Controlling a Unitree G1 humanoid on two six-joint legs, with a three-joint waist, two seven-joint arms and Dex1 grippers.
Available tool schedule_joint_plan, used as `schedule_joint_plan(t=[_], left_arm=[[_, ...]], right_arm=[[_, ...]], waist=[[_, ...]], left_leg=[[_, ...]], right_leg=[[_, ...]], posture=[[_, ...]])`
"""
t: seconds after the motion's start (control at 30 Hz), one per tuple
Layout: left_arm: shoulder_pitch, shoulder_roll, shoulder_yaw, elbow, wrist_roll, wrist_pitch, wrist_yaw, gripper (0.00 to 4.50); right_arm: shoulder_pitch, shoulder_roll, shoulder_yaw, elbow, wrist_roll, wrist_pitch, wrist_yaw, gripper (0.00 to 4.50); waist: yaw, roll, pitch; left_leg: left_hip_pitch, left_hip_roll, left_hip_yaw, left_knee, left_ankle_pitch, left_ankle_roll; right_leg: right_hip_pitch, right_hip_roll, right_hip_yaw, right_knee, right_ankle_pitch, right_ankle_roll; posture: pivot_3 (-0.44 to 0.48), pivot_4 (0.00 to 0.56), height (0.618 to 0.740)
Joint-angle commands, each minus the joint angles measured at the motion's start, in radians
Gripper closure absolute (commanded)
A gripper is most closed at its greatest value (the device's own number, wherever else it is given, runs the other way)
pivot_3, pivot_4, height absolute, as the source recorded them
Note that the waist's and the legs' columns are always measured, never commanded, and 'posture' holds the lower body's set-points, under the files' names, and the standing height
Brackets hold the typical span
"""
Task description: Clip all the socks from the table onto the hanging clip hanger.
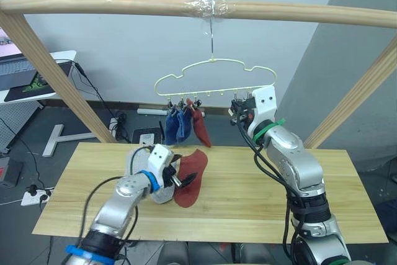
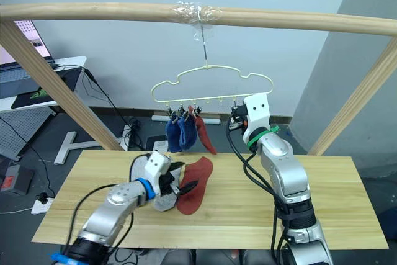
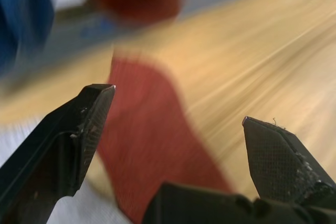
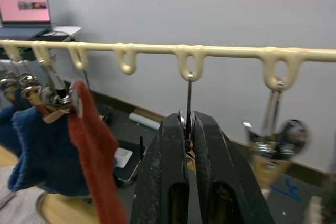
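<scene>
— Hanger status?
— Your thin pale yellow wire clip hanger (image 1: 214, 79) hangs by its metal hook from the thick round wooden bar (image 1: 124, 5). Two blue ankle socks (image 1: 178, 125) and one rust red ankle sock (image 1: 200, 127) hang clipped at its left end.
— Right claw?
— Your right claw (image 4: 187, 129) is raised to the hanger, fingers pressed together on a small grey metal clip (image 4: 188, 109) under the fifth loop.
— Left claw?
— Your left claw (image 3: 176, 119) is spread wide, low over the pale wooden plank bench (image 1: 260, 197), just above the second rust red sock (image 1: 189, 177) lying flat there. A light grey sock (image 2: 162, 200) lies under the wrist.
</scene>
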Motion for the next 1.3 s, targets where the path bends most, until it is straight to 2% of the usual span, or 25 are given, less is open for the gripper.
schedule_joint_plan(t=[0.03,0.17,0.3,0.4,0.63,0.8,0.83,0.93,1.1,1.3], left_arm=[[-0.061,-0.045,-0.025,0.1,0.06,-0.084,0.041,0.0],[-0.132,-0.092,-0.042,0.247,0.12,-0.096,0.084,0.0],[-0.17,-0.1,-0.038,0.325,0.154,-0.096,0.102,0.0],[-0.166,-0.1,-0.05,0.345,0.151,-0.061,0.049,0.51],[-0.149,-0.118,-0.028,0.323,0.111,0.002,-0.013,2.68],[-0.125,-0.127,-0.036,0.233,0.083,0.012,-0.07,4.02],[-0.122,-0.128,-0.037,0.223,0.084,0.011,-0.075,4.43],[-0.107,-0.161,-0.017,0.137,0.023,0.022,-0.108,4.47],[-0.082,-0.206,0.003,-0.05,-0.111,0.071,-0.189,4.47],[-0.106,-0.304,0.093,-0.209,-0.268,0.148,-0.127,4.47]], right_arm=[[-0.012,0.01,-0.008,-0.057,0.018,0.018,-0.013,4.47],[-0.01,0.03,-0.007,-0.07,0.017,0.033,-0.028,4.47],[-0.005,0.036,-0.002,-0.085,0.014,0.045,-0.033,4.47],[0.0,0.037,-0.003,-0.093,0.014,0.05,-0.035,4.5],[-0.003,0.026,-0.019,-0.099,0.017,0.057,-0.036,4.5],[-0.009,0.0,-0.041,-0.095,0.027,0.063,-0.017,4.5],[-0.01,-0.003,-0.042,-0.095,0.028,0.064,-0.014,4.5],[-0.028,-0.03,-0.075,-0.098,0.059,0.102,0.003,4.5],[-0.089,-0.014,-0.213,-0.141,0.212,0.346,-0.011,4.5],[-0.172,0.04,-0.424,-0.171,0.375,0.681,-0.055,4.5]], waist=[[0.0,0.0,0.0],[0.0,0.0,0.0],[-0.004,0.0,0.0],[-0.005,0.0,0.0],[-0.013,0.0,-0.001],[-0.015,0.0,-0.001],[-0.015,0.0,-0.001],[-0.016,0.0,-0.001],[-0.016,0.0,0.0],[-0.024,0.0,0.0]], left_leg=[[0.0,0.0,0.0,0.0,0.0,0.0],[0.001,0.0,-0.001,0.0,0.0,0.0],[0.0,0.0,-0.001,0.0,0.0,0.0],[0.001,0.0,-0.001,0.0,0.0,0.0],[0.002,0.0,-0.001,0.0,0.0,0.0],[0.002,0.0,-0.001,0.001,0.0,0.0],[0.002,0.0,-0.001,0.0,0.0,0.0],[0.002,0.0,-0.001,0.0,0.0,0.0],[0.001,0.0,-0.001,0.001,0.0,0.0],[0.001,0.0,-0.002,0.001,0.0,0.0]], right_leg=[[0.0,0.0,0.0,0.0,0.0,0.0],[0.0,0.0,0.0,0.003,0.0,0.0],[0.0,0.0,0.0,0.003,0.0,0.0],[0.0,0.0,0.0,0.004,0.0,0.0],[0.001,0.0,0.0,0.005,0.0,0.0],[0.001,0.0,0.0,0.005,0.0,0.0],[0.001,0.0,0.0,0.005,0.0,0.0],[0.001,0.0,0.0,0.005,0.0,0.0],[0.001,0.0,0.0,0.005,0.0,0.0],[0.001,0.0,0.0,0.005,0.0,0.0]], posture=[[0.094,0.116,0.74],[0.089,0.119,0.74],[0.078,0.116,0.74],[0.072,0.115,0.74],[0.066,0.116,0.74],[0.066,0.12,0.74],[0.066,0.12,0.74],[0.065,0.129,0.74],[0.066,0.13,0.74],[0.066,0.126,0.74]])
